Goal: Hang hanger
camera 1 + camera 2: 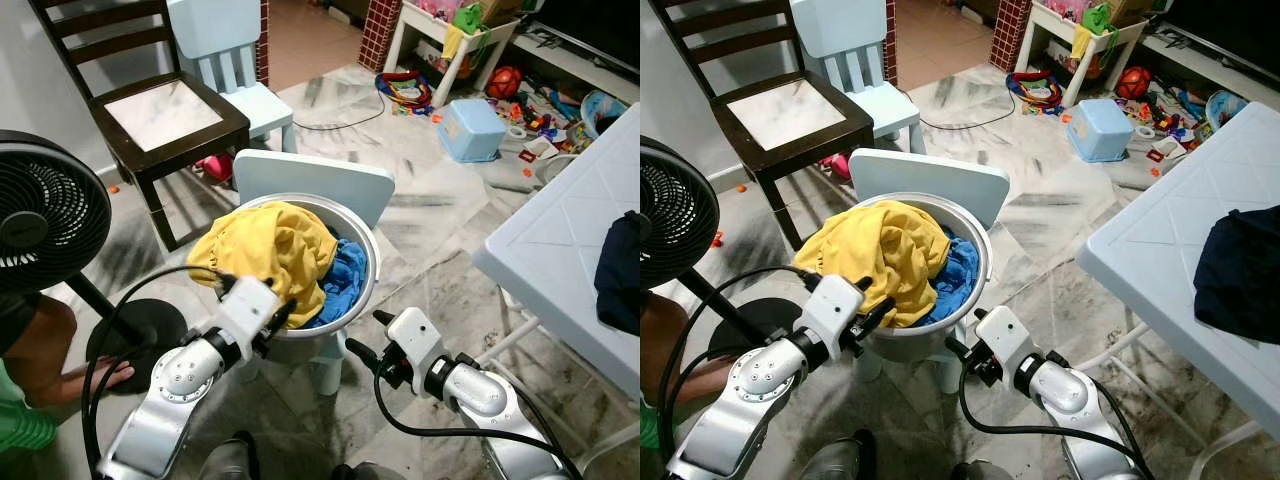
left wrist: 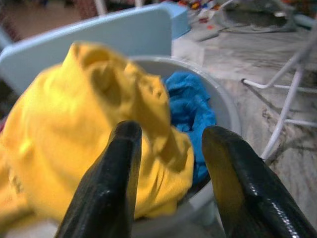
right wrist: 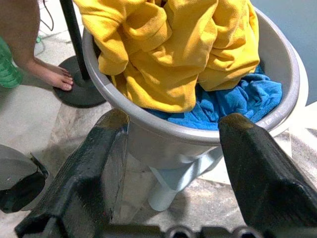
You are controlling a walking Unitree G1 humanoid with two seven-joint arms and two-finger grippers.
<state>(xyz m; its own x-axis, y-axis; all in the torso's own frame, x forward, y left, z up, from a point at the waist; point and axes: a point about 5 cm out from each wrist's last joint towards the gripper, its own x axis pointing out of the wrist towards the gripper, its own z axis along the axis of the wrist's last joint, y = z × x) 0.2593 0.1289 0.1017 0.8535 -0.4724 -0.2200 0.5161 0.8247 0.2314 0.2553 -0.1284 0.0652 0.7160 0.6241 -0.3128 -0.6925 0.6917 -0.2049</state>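
A grey basin [image 1: 366, 240] stands on a small light-blue chair [image 1: 315, 175] right in front of me. A yellow garment [image 1: 265, 245] is heaped in it and spills over the near-left rim, with a blue cloth [image 1: 348, 275] beneath it on the right. My left gripper [image 1: 254, 296] is open at the basin's near-left rim, its fingers [image 2: 114, 183] just short of the yellow garment [image 2: 74, 144]. My right gripper [image 1: 370, 334] is open too, low at the basin's near-right side and aimed at its wall [image 3: 163, 144]. Both hold nothing.
A black floor fan [image 1: 45, 220] stands at the left, with a person's foot [image 1: 95, 378] by its base. A dark wooden chair [image 1: 165, 115] and another light-blue chair [image 1: 225, 40] stand behind. At the right, a white table [image 1: 570, 230] carries a dark garment [image 1: 620, 270]. Toys and a blue bin [image 1: 470, 130] litter the far floor.
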